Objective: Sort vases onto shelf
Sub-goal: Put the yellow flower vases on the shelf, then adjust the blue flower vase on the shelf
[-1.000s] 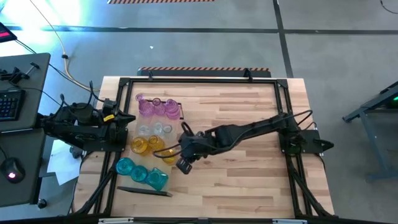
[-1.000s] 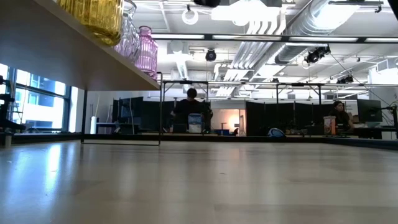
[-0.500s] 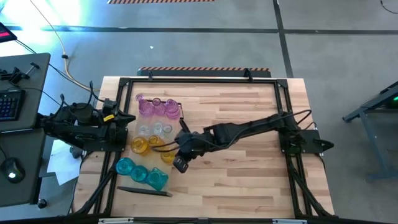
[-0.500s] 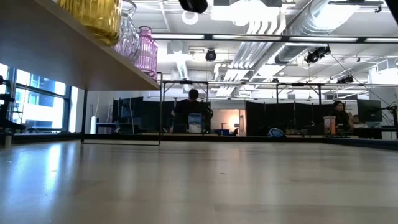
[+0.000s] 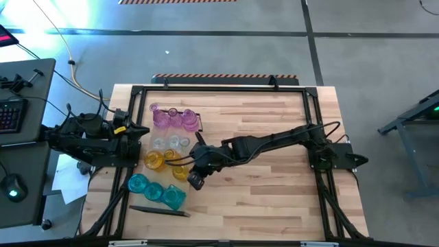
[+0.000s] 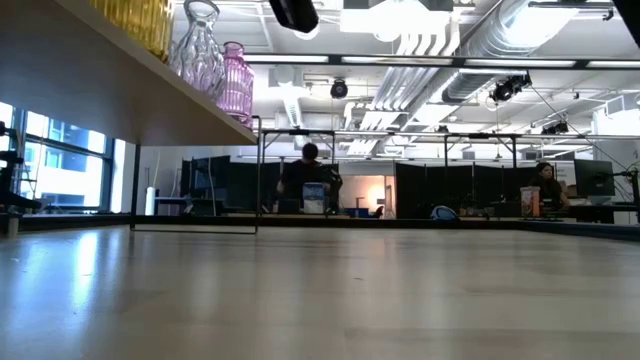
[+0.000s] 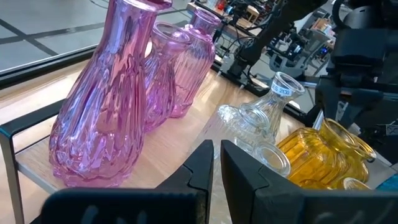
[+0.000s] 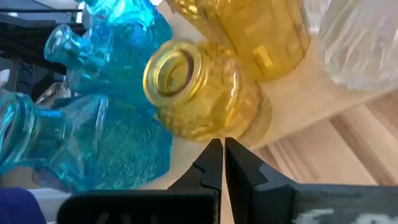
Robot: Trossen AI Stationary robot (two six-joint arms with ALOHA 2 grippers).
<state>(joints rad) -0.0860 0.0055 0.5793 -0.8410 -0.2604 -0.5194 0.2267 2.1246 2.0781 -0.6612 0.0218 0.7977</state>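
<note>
The vases stand in colour groups on the shelf (image 5: 191, 137) at the table's left: pink (image 5: 171, 118), clear (image 5: 170, 142), yellow (image 5: 156, 161) and teal (image 5: 154, 191). My right gripper (image 8: 221, 145) (image 5: 188, 170) is shut, its tips at the nearest yellow vase (image 8: 205, 93), which stands on its base beside the teal ones (image 8: 118, 37). My left gripper (image 7: 217, 147) (image 5: 142, 135) is shut and holds nothing. It waits at the shelf's left side and faces the pink vases (image 7: 112, 106). The low view shows the shelf from below (image 6: 100, 90). My right gripper's shut fingertips (image 8: 211, 152) meet the low side of the yellow vase's round body (image 8: 231, 127). They come from the table's right, slanting down. The vase stands on the shelf with its mouth (image 8: 171, 71) up.
A dark metal frame (image 5: 219, 89) runs round the wooden tabletop, whose right half (image 5: 274, 185) is bare wood. A dark rail (image 5: 161, 210) lies at the shelf's near end. A desk with a keyboard (image 5: 10, 113) stands left of the table. People sit in the room behind (image 6: 303, 170).
My right gripper, still shut, has gone toward the table's left edge and a little down, against the yellow vase. The low view shows a yellow vase slid leftward along the shelf, uncovering more of the clear vase behind it.
</note>
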